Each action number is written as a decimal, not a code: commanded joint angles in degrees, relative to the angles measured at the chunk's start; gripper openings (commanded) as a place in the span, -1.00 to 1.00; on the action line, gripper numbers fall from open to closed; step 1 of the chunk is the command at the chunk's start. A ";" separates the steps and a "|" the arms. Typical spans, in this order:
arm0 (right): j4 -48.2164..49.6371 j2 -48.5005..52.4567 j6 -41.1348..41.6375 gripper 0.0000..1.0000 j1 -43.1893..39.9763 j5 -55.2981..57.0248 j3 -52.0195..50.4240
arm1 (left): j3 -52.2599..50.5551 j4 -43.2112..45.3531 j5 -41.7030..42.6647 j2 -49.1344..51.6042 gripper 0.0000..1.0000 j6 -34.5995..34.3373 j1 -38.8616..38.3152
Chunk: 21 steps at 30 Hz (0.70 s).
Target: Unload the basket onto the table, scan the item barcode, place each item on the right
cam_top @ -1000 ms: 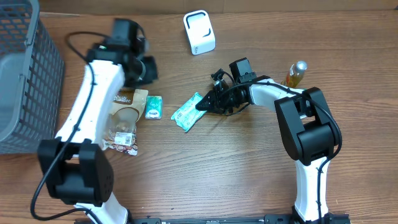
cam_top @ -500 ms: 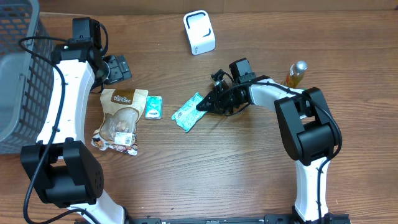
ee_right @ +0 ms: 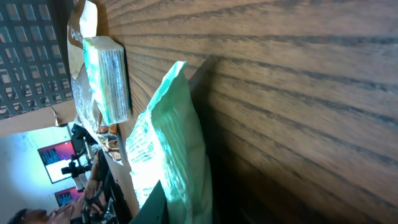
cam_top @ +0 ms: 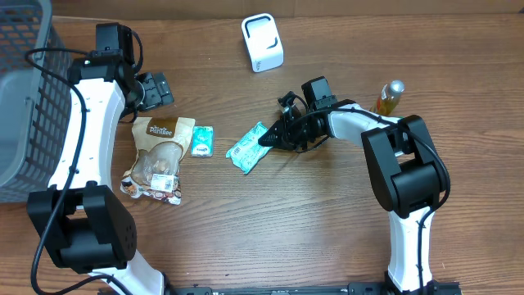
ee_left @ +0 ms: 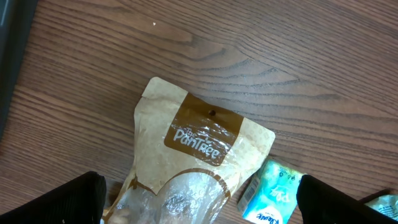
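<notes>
A green snack packet lies tilted on the wooden table, left of centre. My right gripper is shut on its right end. In the right wrist view the packet stands edge-on, with a dark finger against its lower end. The white barcode scanner stands at the back, apart from both arms. My left gripper hangs open above the top edge of a brown PanTree pouch, its two fingers spread wide with nothing held between them.
A small teal tissue pack lies between the pouch and the green packet. A grey mesh basket fills the far left. A small bottle stands at the right, behind my right arm.
My left arm has swung left and back off the pouch, and its gripper has opened. The pouch now lies uncovered. The right arm and the packet have not moved.
</notes>
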 commanded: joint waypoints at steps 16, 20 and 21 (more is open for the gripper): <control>-0.87 0.66 -0.39 -0.77 0.26 2.95 -0.28 | 0.46 -0.13 -0.94 -0.55 1.00 0.02 -0.33; -0.87 0.66 -0.39 -0.75 0.26 2.95 -0.28 | 0.46 -0.13 -0.94 -0.55 1.00 0.04 -0.33; -0.87 0.66 -0.39 -0.75 0.26 2.95 -0.28 | 0.46 -0.13 -0.94 -0.55 0.99 0.04 -0.33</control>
